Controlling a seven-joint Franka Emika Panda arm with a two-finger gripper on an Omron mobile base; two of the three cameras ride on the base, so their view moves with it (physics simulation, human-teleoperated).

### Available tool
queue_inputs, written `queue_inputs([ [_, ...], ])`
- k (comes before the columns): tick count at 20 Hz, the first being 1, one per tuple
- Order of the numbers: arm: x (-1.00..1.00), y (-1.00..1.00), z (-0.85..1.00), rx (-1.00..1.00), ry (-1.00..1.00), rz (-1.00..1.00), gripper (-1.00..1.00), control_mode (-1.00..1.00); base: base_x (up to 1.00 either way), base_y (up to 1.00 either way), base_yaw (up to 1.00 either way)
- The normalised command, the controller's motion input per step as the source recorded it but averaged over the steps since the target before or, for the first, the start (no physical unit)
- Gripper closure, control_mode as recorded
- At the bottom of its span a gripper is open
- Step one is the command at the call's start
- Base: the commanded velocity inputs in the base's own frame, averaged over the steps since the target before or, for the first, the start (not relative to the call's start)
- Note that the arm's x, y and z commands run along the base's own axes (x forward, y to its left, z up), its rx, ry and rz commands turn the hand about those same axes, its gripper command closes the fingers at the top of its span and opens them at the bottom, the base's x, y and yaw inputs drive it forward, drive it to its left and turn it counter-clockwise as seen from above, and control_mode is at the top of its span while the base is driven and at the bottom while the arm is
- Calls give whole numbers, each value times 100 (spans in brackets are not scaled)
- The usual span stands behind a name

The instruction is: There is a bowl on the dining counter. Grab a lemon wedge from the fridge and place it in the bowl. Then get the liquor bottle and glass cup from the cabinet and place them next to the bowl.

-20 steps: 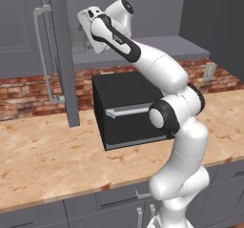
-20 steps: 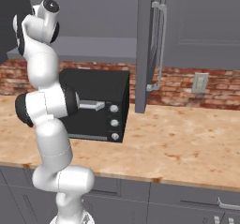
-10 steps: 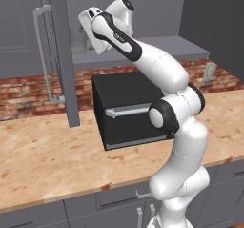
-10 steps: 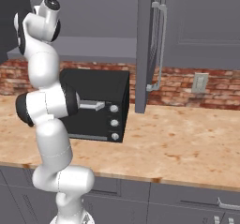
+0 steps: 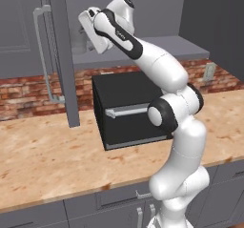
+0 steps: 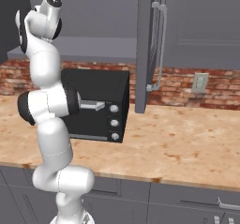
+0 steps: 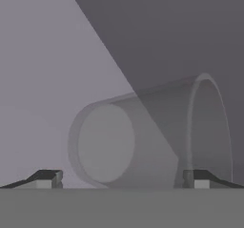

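Hand view sets the glass cup (image 7: 147, 136) just ahead of the spread, empty gripper (image 7: 121, 178), long axis crosswise between its fingertips.

Translucent smooth glass cup (image 7: 147, 136)

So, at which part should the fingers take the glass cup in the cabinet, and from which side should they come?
Probably around the middle of its straight side wall. In the hand view the glass cup appears sideways, wide rim at one end and base at the other, between the two open fingers. The gripper is already lined up, so advancing straight ahead and closing across the wall seems best; the thin rim offers less hold.
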Motion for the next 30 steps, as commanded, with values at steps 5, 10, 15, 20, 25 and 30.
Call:
queue_inputs([
  [5, -1, 12, -22, -2, 7, 3, 100, -100, 0, 0, 0],
  [10, -3, 4, -3, 1, 0, 2, 100, -100, 0, 0, 0],
  [15, -11, 0, -2, 7, -4, 0, 100, -100, 0, 0, 0],
  [20, -16, 0, -1, 8, -5, 0, 100, -100, 0, 0, 0],
  [25, -26, 0, 0, 6, -9, 0, 100, -100, 0, 0, 0],
  [30, -49, -2, 0, 5, -12, 0, 100, -100, 0, 0, 0],
])
